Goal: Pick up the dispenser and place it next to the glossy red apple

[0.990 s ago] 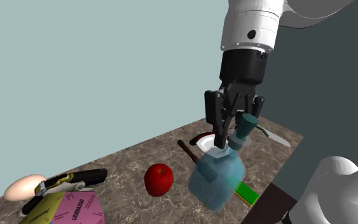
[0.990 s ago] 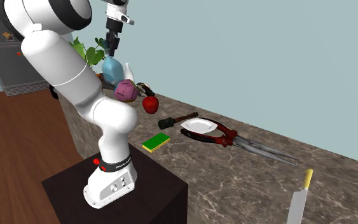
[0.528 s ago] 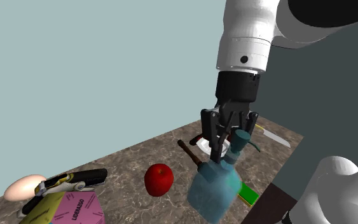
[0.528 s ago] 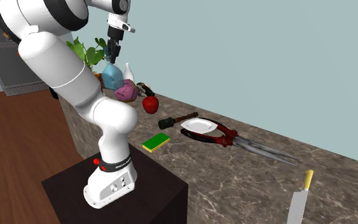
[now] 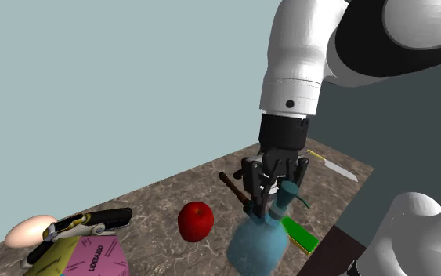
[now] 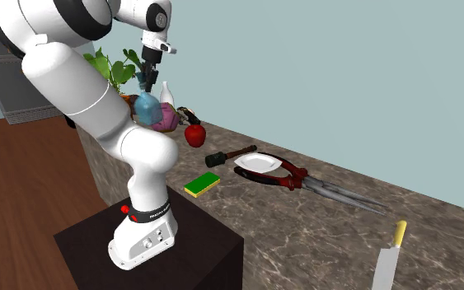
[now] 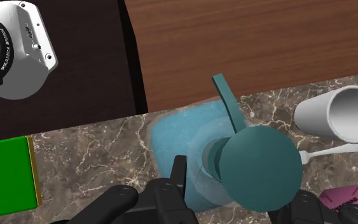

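Observation:
The dispenser is a pale blue see-through bottle with a teal pump head. My gripper is shut on its neck and holds it tilted, low over the marble counter's near edge. A glossy red apple lies on the counter just to the shoulder view's left of the bottle. In the second exterior view the dispenser hangs under the gripper, with the apple to its right. In the wrist view one black finger presses beside the bottle.
A green sponge lies by the counter edge near the stand. A pink box and a pale egg-shaped thing sit to the shoulder view's left of the apple. A white cup lies close to the bottle. A plate on red-handled shears and a knife lie farther along.
The gripper has come down with the dispenser and drifted slightly toward the shoulder view's left, bringing the bottle lower and closer to the apple. Nothing else moved.

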{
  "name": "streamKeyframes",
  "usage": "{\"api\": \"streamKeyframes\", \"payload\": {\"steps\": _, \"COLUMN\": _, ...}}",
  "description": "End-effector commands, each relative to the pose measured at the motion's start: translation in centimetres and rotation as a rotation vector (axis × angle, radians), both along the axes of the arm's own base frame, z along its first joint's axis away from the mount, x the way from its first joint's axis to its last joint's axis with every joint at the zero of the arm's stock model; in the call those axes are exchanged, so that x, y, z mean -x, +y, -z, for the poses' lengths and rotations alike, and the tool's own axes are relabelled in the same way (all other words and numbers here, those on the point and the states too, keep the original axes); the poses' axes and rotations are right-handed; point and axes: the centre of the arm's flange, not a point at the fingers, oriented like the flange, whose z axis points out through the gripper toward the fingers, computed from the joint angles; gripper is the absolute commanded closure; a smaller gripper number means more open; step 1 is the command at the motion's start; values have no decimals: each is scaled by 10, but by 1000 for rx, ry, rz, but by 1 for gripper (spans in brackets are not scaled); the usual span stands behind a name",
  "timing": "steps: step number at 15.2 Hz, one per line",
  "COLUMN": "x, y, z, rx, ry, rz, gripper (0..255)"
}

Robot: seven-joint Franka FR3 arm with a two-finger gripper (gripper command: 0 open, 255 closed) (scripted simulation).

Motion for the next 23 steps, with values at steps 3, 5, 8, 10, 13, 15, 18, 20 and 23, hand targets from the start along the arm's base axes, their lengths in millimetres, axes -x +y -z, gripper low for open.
{"api": "streamKeyframes", "payload": {"steps": 3, "x": 1, "y": 0, "z": 21, "rx": 0, "ry": -1, "rz": 0, "gripper": 255}}
{"api": "streamKeyframes", "payload": {"steps": 5, "x": 1, "y": 0, "z": 32, "rx": 0, "ry": -1, "rz": 0, "gripper": 255}}
{"api": "streamKeyframes", "payload": {"steps": 8, "x": 1, "y": 0, "z": 48, "rx": 0, "ry": -1, "rz": 0, "gripper": 255}}
{"api": "streamKeyframes", "payload": {"steps": 10, "x": 1, "y": 0, "z": 58, "rx": 0, "ry": -1, "rz": 0, "gripper": 255}}
{"api": "streamKeyframes", "payload": {"steps": 13, "x": 1, "y": 0, "z": 74, "rx": 0, "ry": -1, "rz": 0, "gripper": 255}}
{"api": "streamKeyframes", "payload": {"steps": 15, "x": 1, "y": 0, "z": 85, "rx": 0, "ry": -1, "rz": 0, "gripper": 255}}
{"api": "streamKeyframes", "payload": {"steps": 18, "x": 1, "y": 0, "z": 100, "rx": 0, "ry": -1, "rz": 0, "gripper": 255}}
{"api": "streamKeyframes", "payload": {"steps": 20, "x": 1, "y": 0, "z": 111, "rx": 0, "ry": -1, "rz": 0, "gripper": 255}}
{"api": "streamKeyframes", "payload": {"steps": 23, "x": 1, "y": 0, "z": 127, "rx": 0, "ry": -1, "rz": 0, "gripper": 255}}
